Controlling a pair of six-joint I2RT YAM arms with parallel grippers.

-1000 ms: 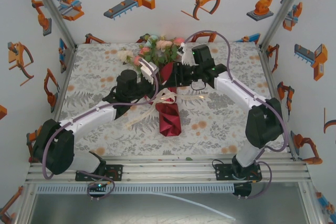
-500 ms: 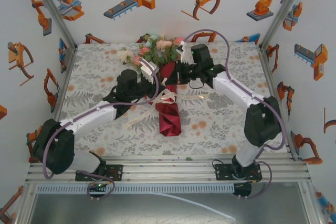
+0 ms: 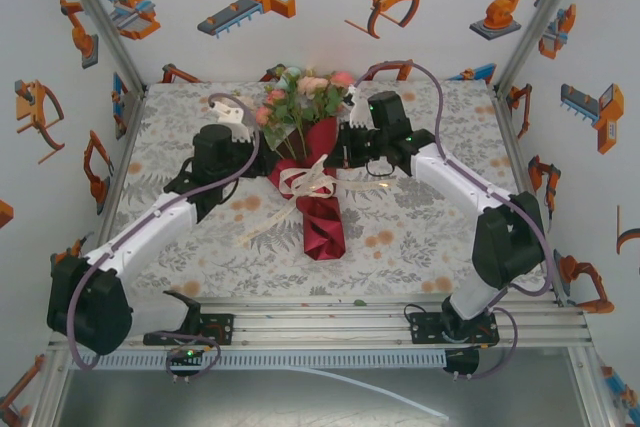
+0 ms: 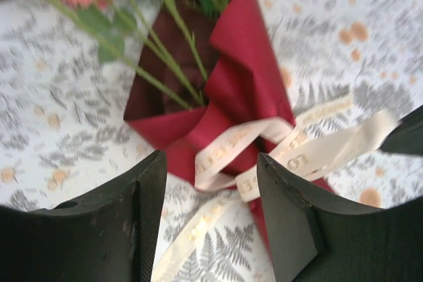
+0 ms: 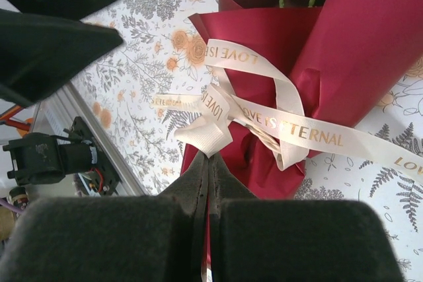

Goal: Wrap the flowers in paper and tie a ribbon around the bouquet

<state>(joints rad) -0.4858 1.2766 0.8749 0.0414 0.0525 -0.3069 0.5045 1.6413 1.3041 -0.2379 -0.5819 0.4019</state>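
The bouquet lies in the middle of the table: pink, peach and white flowers (image 3: 305, 95) with green stems (image 4: 165, 51), wrapped in a dark red paper (image 3: 322, 227) cone. A cream ribbon (image 5: 277, 123) with gold lettering is looped round the cone's waist. My right gripper (image 5: 210, 158) is shut on a folded bit of that ribbon, just right of the cone. My left gripper (image 4: 211, 216) hangs open to the left of the bouquet, nothing between its fingers (image 5: 53, 24); the ribbon loops (image 4: 225, 153) lie just beyond its tips.
A loose ribbon tail (image 3: 262, 222) trails over the printed tablecloth (image 3: 430, 227) toward the near left, another runs right of the cone. Aluminium rails (image 3: 320, 322) with the arm bases border the near edge; printed walls close in the other sides.
The left gripper has opened, let go of the ribbon and drawn back to the left. The right gripper has shut on the ribbon and barely moved.
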